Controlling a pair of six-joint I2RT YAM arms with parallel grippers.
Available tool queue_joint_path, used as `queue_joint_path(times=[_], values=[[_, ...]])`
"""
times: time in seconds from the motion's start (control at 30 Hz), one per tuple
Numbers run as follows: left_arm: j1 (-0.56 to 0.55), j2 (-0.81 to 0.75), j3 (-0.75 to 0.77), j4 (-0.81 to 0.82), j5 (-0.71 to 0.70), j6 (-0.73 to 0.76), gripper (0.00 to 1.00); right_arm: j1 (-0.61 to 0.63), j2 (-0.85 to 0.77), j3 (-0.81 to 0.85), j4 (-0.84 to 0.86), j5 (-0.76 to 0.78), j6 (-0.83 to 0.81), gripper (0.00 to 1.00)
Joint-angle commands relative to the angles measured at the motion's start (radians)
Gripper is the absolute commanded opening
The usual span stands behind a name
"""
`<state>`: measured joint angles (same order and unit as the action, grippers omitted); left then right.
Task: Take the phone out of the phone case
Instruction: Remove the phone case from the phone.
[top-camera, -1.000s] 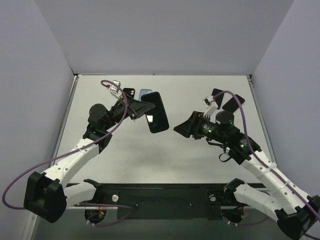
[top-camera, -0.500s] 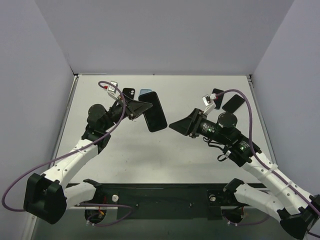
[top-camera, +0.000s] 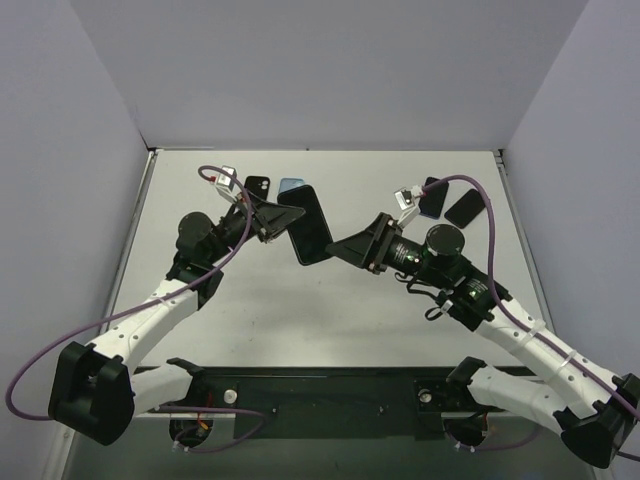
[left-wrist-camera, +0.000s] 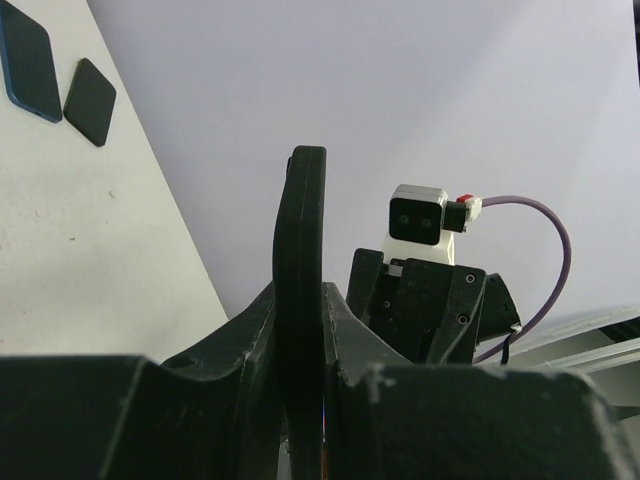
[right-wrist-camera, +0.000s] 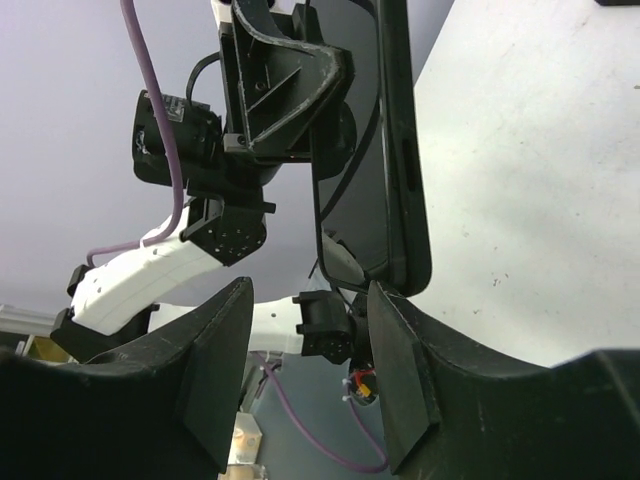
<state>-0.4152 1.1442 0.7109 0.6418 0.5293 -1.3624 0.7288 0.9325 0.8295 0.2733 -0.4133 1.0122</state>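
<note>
The jaws of your left gripper stay clenched on the phone, which sits in its phone case and is lifted off the tabletop left of centre. Over the last second your right gripper has slid left. Its jaws are parted and now flank the phone's near corner; I can't tell whether they touch it. You look set to pinch and peel.

We can't see the phone's lower end in the left wrist view: it's buried in the left gripper. The right wrist view crops its top. Cased or not, unreadable. We can't tell if the right gripper touches it.
</note>
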Motion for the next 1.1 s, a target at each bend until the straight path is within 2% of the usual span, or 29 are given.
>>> queue_joint_path(times=[0.0,0.23,0.67,1.07], values=[[0.006,-0.015,0.002,0.154,-0.006,-0.058,0.00,-0.011,-0.047,0.005,-0.020,0.051,-0.034,0.46],[0.006,-0.006,0.002,0.182,-0.002,-0.084,0.00,-0.022,-0.044,0.017,-0.033,0.038,-0.046,0.48],[0.004,0.012,-0.010,0.217,0.000,-0.107,0.00,-0.014,-0.027,0.010,0.067,-0.022,0.000,0.47],[0.003,0.025,-0.041,0.332,-0.002,-0.214,0.00,-0.016,-0.015,-0.003,0.049,0.001,-0.018,0.47]])
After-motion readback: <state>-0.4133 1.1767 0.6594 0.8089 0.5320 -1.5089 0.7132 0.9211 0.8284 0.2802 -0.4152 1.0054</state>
